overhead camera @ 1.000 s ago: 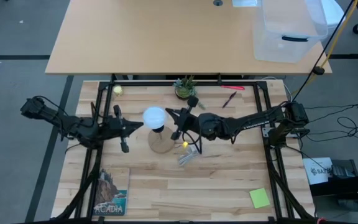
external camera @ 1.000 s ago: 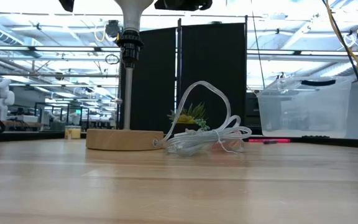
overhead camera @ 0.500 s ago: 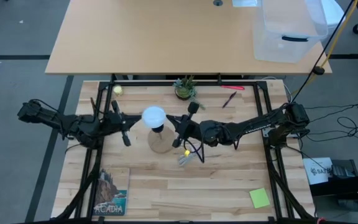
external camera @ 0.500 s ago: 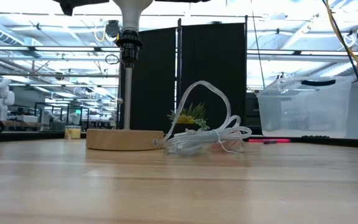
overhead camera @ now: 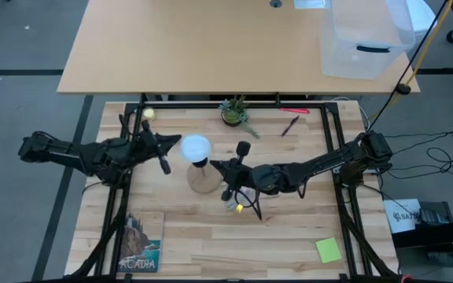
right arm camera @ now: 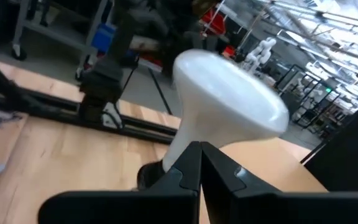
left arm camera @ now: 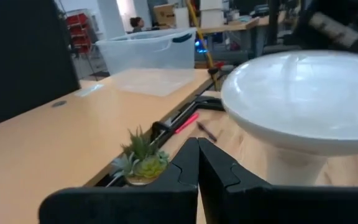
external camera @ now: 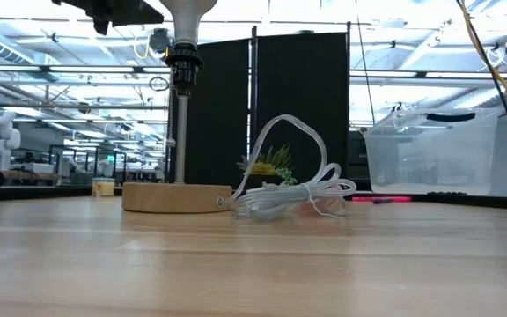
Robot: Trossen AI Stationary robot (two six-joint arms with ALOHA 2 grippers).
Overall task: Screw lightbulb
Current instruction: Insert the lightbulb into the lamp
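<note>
While the butcher-block table [external camera: 253, 264] fills the front of the low view with its pale striped planks, the first real object is the round wooden stand [external camera: 177, 195], a flat light-wood disc with a thin metal post rising into a ribbed black socket [external camera: 182, 63]. Right beside the disc, touching its edge, lies a bundled clear cord, looped and glossy. The lightbulb [overhead camera: 196, 148] sits in that socket, long axis straight up, smooth matte white globe on top and the pale cone narrowing down into the socket; from overhead it's just a white circle over the stand, roughly mid-table. The right gripper [overhead camera: 225, 167] hangs just to the bulb's right, its dark fingers pressed together with nothing between them, not touching the bulb. The left gripper [overhead camera: 176, 142] is just to the bulb's left, fingers also pinched together on nothing, tip near the globe; whether it actually touches, I can't tell. Farther back near the table's far edge there's a small spiky green succulent [overhead camera: 234, 111] in a pot, then a pink pen [overhead camera: 295, 111], and beyond that a see-through plastic bin [overhead camera: 366, 35] on another, smoother tan table.
</note>
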